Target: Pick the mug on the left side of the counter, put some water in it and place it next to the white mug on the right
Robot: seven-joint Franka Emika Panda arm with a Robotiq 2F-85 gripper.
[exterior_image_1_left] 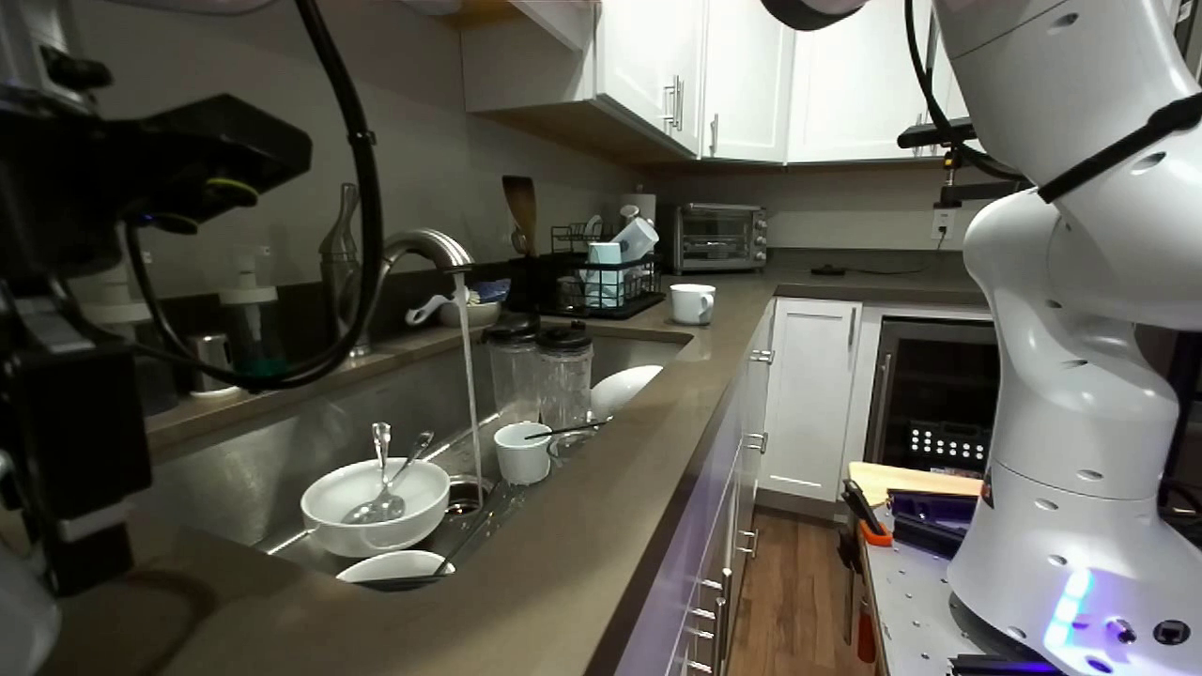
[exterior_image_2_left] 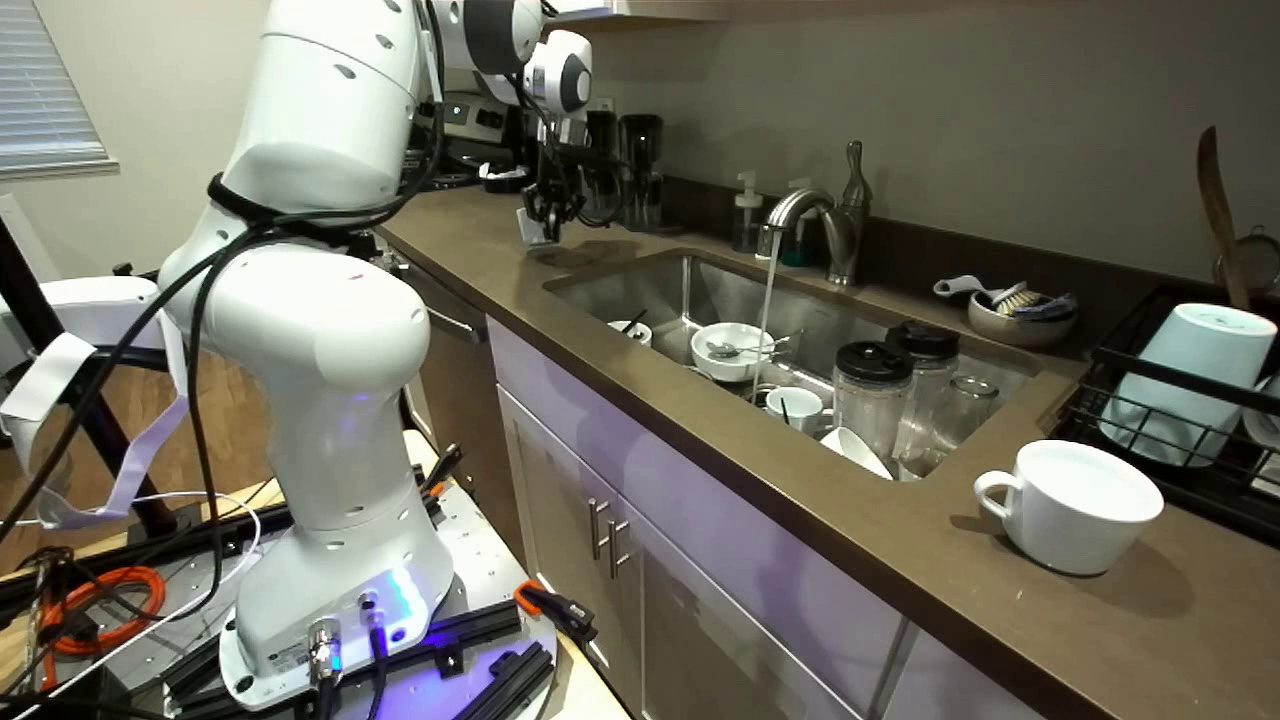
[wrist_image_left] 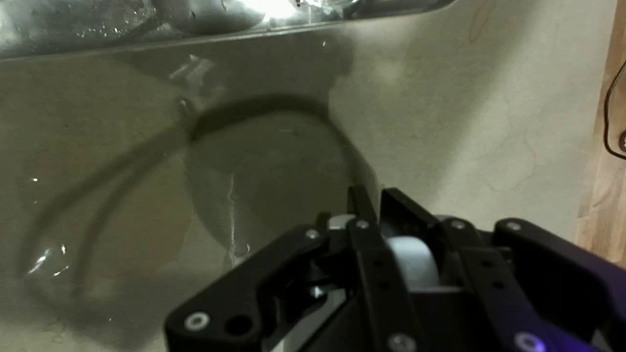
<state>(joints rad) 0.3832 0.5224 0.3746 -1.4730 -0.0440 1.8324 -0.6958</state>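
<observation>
Pinching the mug (exterior_image_2_left: 532, 228), most likely by its handle (wrist_image_left: 413, 261), the gripper (wrist_image_left: 375, 194) holds it up above the counter (exterior_image_2_left: 930, 530), short of the sink (exterior_image_2_left: 730, 285). The fingers (wrist_image_left: 359, 208) are drawn close together around that white part.

As I judge it, 1 step of 3 is done: the pick. Filling I cannot confirm, since no view looks into the mug. Water (exterior_image_1_left: 468, 366) runs from the faucet (exterior_image_2_left: 845, 225), well apart from the gripper, so filling is probably next. Placing is certainly left: the white mug (exterior_image_2_left: 1080, 510) stands upright on the counter, past the sink from the gripper, with the mug nowhere near it.

Both exterior views show the faucet running and the white mug; the wrist view has neither, giving instead the counter below the gripper, with glossy spots that may be wet. In an exterior view the stream comes down at the drain (exterior_image_1_left: 464, 495). There, a pale shape (exterior_image_1_left: 21, 582) beside the gripper may be the mug, too cut off to tell. The wrist view and the other exterior view show something pale between the fingers.
</observation>
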